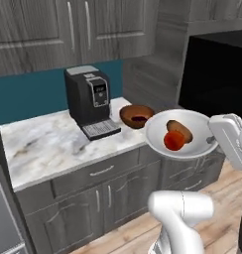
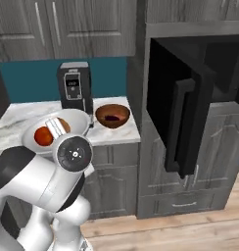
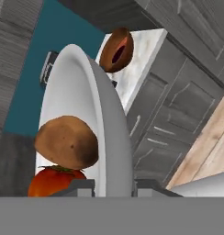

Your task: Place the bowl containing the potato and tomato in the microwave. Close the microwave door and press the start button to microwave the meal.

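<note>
Hand view: no legible writing.

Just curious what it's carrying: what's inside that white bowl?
A brown potato and a red tomato lie touching in the white bowl. The bowl's floor beneath them is covered.

No text, label, brand or number can be read anywhere; the small display on the coffee machine [image 1: 99, 93] is too blurred to make out.
</note>
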{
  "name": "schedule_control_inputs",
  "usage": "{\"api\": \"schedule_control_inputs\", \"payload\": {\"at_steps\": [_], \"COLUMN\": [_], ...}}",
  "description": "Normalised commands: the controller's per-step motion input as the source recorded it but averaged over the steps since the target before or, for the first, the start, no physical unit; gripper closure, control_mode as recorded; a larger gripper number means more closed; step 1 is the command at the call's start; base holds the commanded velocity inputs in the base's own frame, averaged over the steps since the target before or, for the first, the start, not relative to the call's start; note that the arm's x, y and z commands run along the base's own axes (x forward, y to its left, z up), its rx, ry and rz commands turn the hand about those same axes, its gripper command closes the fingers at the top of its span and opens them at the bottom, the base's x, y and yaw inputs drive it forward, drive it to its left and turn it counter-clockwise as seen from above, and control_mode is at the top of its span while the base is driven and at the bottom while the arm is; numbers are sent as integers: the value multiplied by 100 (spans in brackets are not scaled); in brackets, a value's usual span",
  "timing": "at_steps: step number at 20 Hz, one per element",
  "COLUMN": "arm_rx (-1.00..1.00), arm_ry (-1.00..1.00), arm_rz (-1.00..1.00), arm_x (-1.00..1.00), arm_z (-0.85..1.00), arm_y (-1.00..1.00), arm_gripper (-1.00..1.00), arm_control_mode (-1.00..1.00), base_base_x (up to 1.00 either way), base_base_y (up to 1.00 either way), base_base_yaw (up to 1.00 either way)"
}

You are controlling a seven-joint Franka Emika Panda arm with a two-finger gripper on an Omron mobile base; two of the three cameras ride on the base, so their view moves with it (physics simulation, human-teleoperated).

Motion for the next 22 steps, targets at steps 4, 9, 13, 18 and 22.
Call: {"api": "schedule_control_inputs", "payload": {"at_steps": [4,9,13,18,22], "arm_rx": [0,0,0,0,0], "arm_ry": [0,0,0,0,0], "arm_rz": [0,0,0,0,0], "arm_x": [0,0,0,0,0], "arm_z": [0,0,0,0,0], "arm_y": [0,0,0,0,0], "arm_gripper": [100,100,100,100,100], "arm_control_mode": [100,100,100,100,100], "base_base_x": [-37,-22,0,3,31], "base_base_y": [-34,-41,-31,-32,-30], "base_base_yaw": [-54,-63,-69,-68,-61]}}
